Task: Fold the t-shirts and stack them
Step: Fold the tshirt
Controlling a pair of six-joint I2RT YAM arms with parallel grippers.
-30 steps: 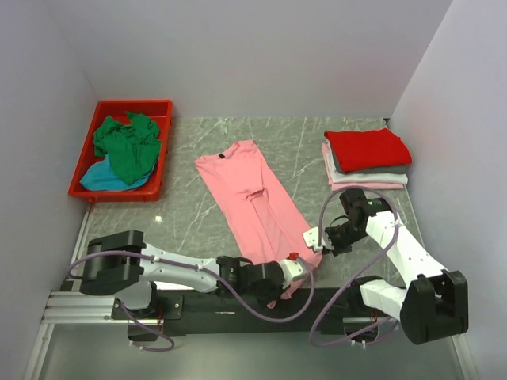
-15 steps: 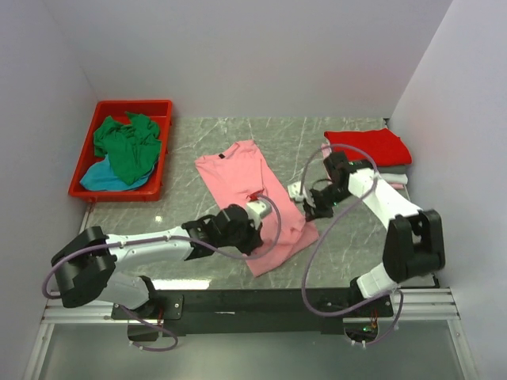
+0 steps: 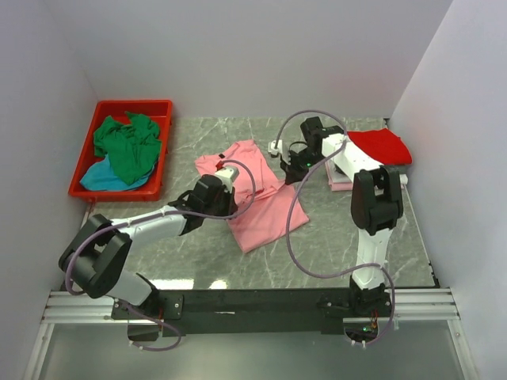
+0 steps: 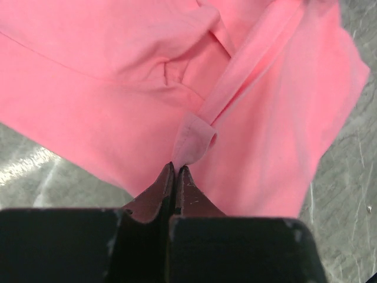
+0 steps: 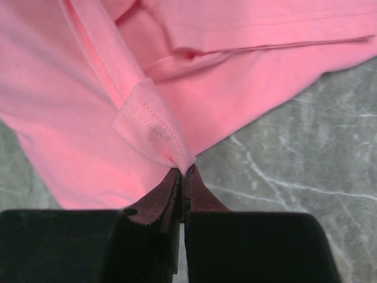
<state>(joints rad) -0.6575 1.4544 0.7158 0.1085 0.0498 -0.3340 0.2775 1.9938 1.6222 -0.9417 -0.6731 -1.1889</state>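
**Grey marbled worktop, pink shirt pinched at two points**

White walls close in a grey, veined worktop on three sides. At its far left stands a red bin with a crumpled green t-shirt heaped over a teal t-shirt.

At the far right sits a folded stack. A red t-shirt lies on top and a pale pink edge shows below it, the rest hidden behind the right arm.

The salmon pink t-shirt lies in the middle of the worktop, between the bin and the stack. Its collar end points toward the back wall, and the dark neck label is visible there. Its near part is doubled back over the rest, so a folded edge faces the arm bases.

The left arm reaches in low from the near left, its wrist over the shirt's left side. In the left wrist view the left jaws are pressed together on a rolled bit of pink hem, with loose folds of the shirt spread beyond and a strip of worktop at either edge.

The right arm stretches far out from the near right, and its wrist hangs at the shirt's right side, just beside the stack. In the right wrist view the right jaws are likewise closed tight. They pinch a stitched corner of the hem that stands up in a small peak, with bare marble to the right.
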